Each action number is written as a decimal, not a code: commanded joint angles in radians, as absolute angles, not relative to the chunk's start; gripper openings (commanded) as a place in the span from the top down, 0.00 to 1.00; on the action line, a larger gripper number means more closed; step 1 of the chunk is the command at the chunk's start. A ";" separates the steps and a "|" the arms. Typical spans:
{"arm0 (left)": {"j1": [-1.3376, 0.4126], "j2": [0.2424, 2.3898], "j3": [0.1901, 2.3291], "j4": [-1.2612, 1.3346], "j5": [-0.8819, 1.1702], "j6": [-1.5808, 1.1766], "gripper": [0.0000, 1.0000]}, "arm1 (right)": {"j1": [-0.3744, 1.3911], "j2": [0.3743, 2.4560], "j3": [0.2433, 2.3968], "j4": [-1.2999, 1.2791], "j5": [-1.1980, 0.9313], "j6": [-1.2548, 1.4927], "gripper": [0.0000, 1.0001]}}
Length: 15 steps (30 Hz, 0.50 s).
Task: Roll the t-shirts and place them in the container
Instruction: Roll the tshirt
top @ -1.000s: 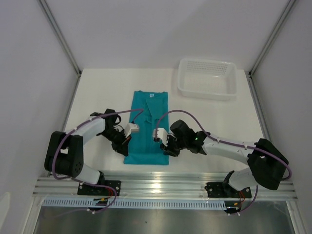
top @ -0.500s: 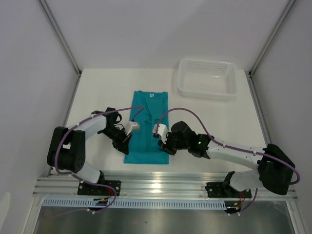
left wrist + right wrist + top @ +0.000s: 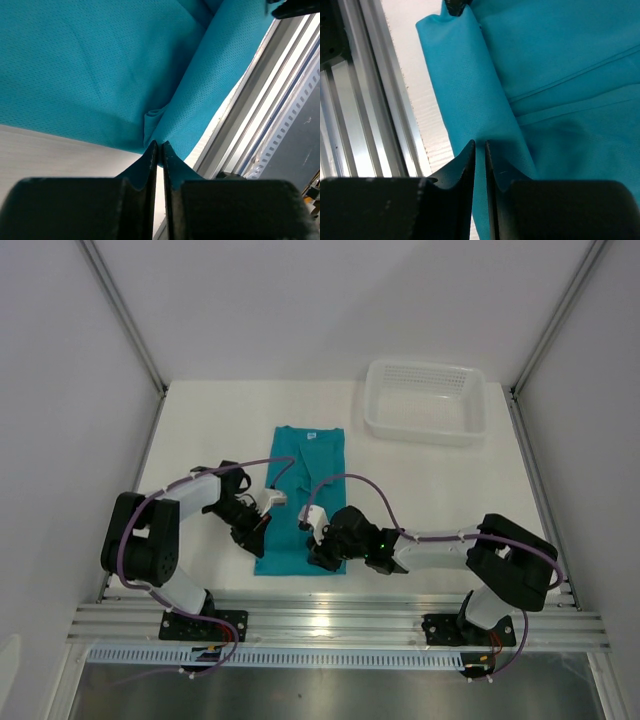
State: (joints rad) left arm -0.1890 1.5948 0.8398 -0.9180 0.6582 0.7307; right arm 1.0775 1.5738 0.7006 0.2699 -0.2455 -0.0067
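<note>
Progress: early. t-shirt [image 3: 305, 480] lies mid-table as a long narrow strip, collar at 12 o'clock, hem at 6 by the rail. Only the hem end is lifted into a first loose turn, visible in both wrist views; the rest of the strip is flat and unrolled. Basket [image 3: 425, 428] sits at 1 o'clock, well apart.

Left gripper [image 3: 258, 530] is low at the hem's 8 o'clock corner, arm bent in from the left, fingers pressed together pinching a fabric fold. Right gripper [image 3: 318, 552] is at the hem's 5 o'clock side, arm stretched low across the table, fingers nearly together and apparently nipping the raised fold.

Left to do: roll toward 12 o'clock.
</note>
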 commanded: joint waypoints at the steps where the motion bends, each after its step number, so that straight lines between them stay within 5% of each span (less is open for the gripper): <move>1: -0.178 1.594 0.871 -0.896 0.661 0.715 0.85 | 1.063 1.603 0.680 0.406 -0.236 0.046 0.84; 5: -0.175 1.589 0.894 -0.903 0.661 0.716 0.73 | 1.040 1.631 0.666 0.414 -0.236 0.066 0.84; 15: -0.143 1.416 0.943 -0.894 0.632 0.643 0.69 | 1.039 1.628 0.655 0.442 -0.198 0.101 0.85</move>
State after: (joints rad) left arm -0.1555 1.5169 0.9073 -0.9184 0.6514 0.6910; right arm 1.0382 1.6287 0.6540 0.3832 -0.2268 0.0792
